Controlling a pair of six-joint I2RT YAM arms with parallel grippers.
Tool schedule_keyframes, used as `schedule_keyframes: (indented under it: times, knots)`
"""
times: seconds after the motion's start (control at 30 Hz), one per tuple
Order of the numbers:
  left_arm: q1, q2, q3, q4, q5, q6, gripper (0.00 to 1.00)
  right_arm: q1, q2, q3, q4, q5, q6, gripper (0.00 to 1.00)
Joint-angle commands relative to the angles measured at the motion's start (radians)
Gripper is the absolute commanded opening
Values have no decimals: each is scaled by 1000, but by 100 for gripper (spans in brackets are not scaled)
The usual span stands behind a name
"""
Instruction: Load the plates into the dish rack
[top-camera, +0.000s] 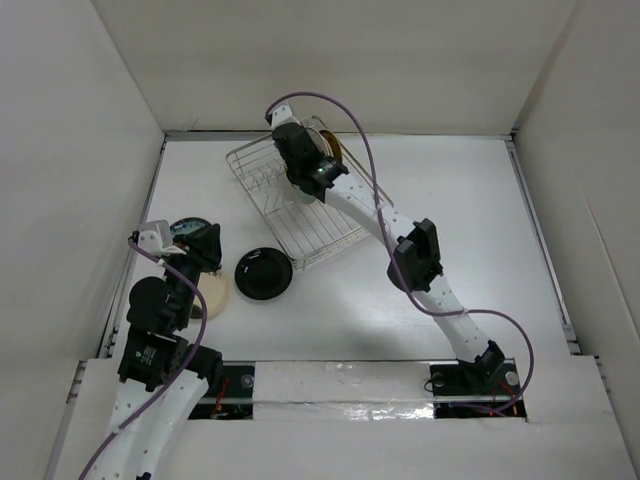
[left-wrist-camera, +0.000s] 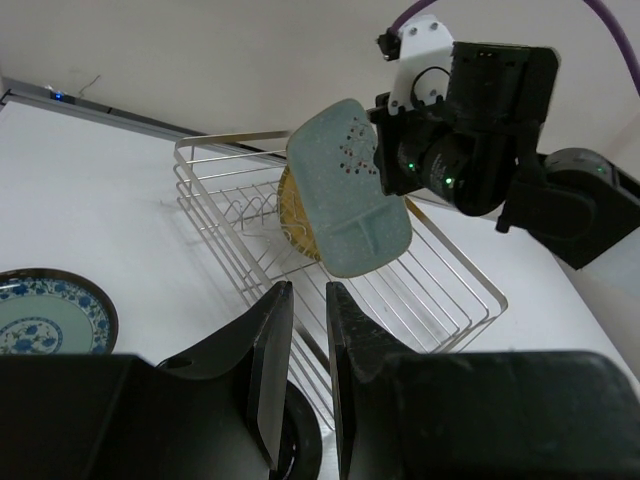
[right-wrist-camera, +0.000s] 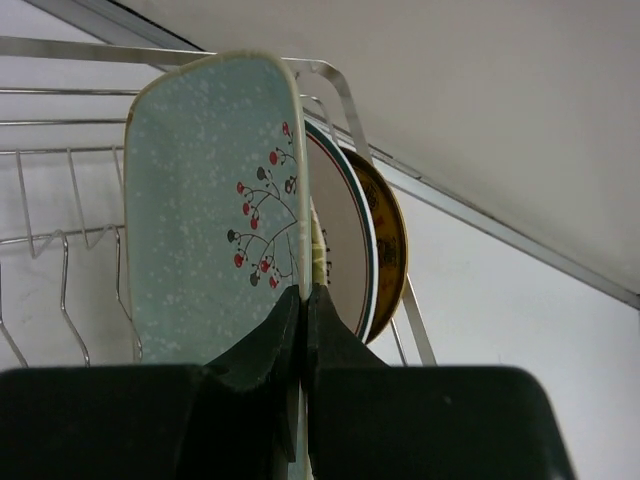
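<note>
White tabletop (top-camera: 480, 230), matte. Plain white walls (top-camera: 350, 60) on three sides. Thin metal strip (left-wrist-camera: 120, 115) where tabletop meets wall; tiny blue light (left-wrist-camera: 57, 96) on it.

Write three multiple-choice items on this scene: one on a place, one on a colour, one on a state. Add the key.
1. Where is the black plate?
A. flat on the table, by the dish rack's near corner
B. standing in the rack
C. leaning on the back wall

2. What colour is the rectangular plate?
A. black
B. pale green
C. gold

3. The right fingers are:
A. spread wide
B. shut and empty
C. shut on the rectangular plate's edge

Key:
1 A: the top view shows it lying on the table just off the rack's corner.
2 B: the right wrist view shows a pale green face with a small red-berry sprig.
3 C: the fingers pinch the plate's edge, holding it upright above the rack.
</note>
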Motion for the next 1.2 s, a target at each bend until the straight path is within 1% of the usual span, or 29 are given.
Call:
schedule_keyframes:
  times: [0.0, 0.13, 0.47, 0.63, 0.9, 0.93, 1.0, 1.03, 1.07, 1.1, 1.13, 1.17]
  knots:
    - [-4, 13, -4, 43, 3, 7, 18, 24, 23, 95, 191, 115, -122, 0]
    - [-4, 16, -4, 41, 0, 7, 18, 43, 43, 95, 254, 171, -193, 0]
    - [-4, 19, -4, 41, 4, 5, 18, 71, 71, 53, 264, 308, -230, 0]
    - [-4, 24, -3, 41, 6, 5, 18, 89, 106, 46, 259, 313, -257, 0]
    - [-4, 27, -4, 41, 6, 7, 18, 99, 129, 24, 283, 279, -270, 0]
    - [-4, 27, -3, 43, 3, 5, 18, 99, 114, 7, 288, 277, -254, 17]
    - [-4, 28, -4, 43, 3, 5, 18, 109, 74, -45, 351, 274, -253, 44]
    - [-4, 28, -4, 43, 3, 5, 18, 109, 47, -75, 380, 270, -248, 62]
    - [-4, 28, -4, 41, 1, 7, 18, 109, -7, -110, 403, 262, -234, 67]
    - [-4, 30, -6, 41, 3, 8, 18, 119, -33, -114, 394, 239, -213, 69]
    - [-4, 30, -6, 41, 1, 7, 18, 119, -61, -117, 382, 225, -169, 71]
    - [-4, 31, -4, 41, 1, 7, 18, 119, -129, -146, 365, 207, -144, 72]
